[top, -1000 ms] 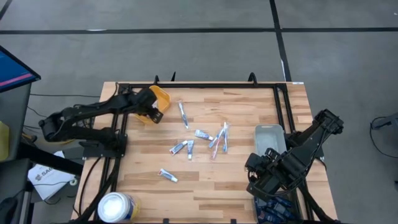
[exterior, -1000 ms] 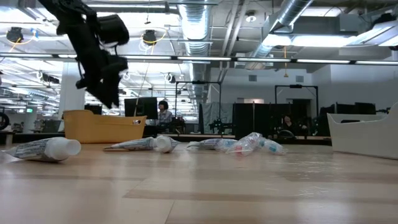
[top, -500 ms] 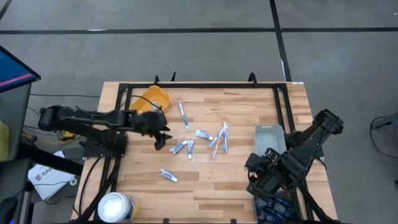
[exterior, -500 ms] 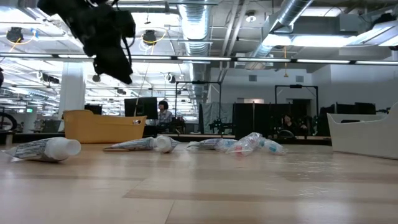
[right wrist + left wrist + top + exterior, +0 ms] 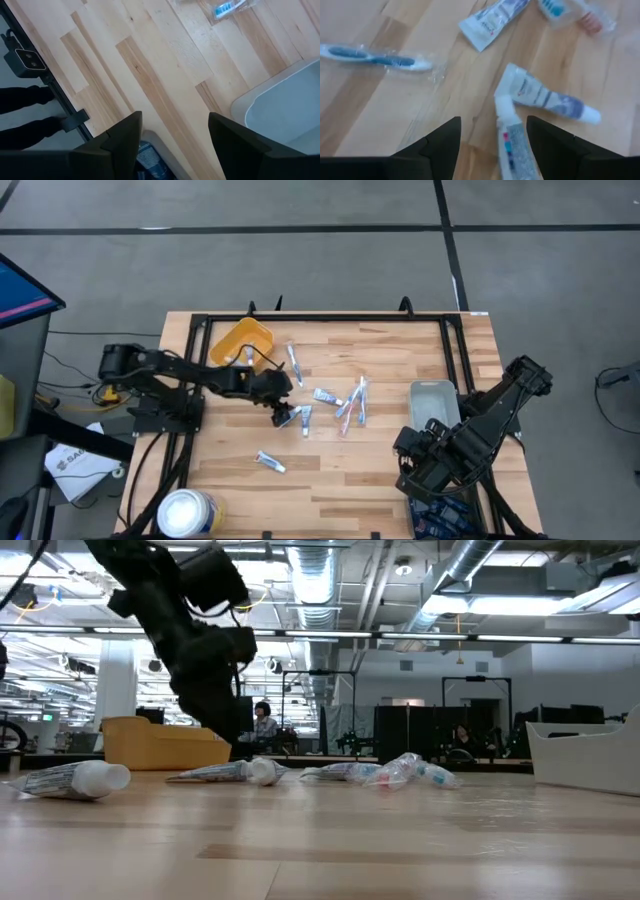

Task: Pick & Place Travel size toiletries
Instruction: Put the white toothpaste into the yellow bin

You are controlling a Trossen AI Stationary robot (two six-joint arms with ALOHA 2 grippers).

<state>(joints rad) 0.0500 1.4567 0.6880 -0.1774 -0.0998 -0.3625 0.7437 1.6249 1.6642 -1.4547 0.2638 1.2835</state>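
From my left wrist camera, my left claw (image 5: 492, 137) hangs spread and empty just above a pair of small white plastic tubes with blue and red print (image 5: 510, 137) lying on the pale wooden desk (image 5: 380, 470); the nearer tube sits between the fingers, its long axis running roughly along my line of sight. The parked right claw (image 5: 172, 132), also spread, is well apart. A second ago my left arm hovered over the yellow plastic bin (image 5: 243, 338); it has since swung to the tubes, opening wider.
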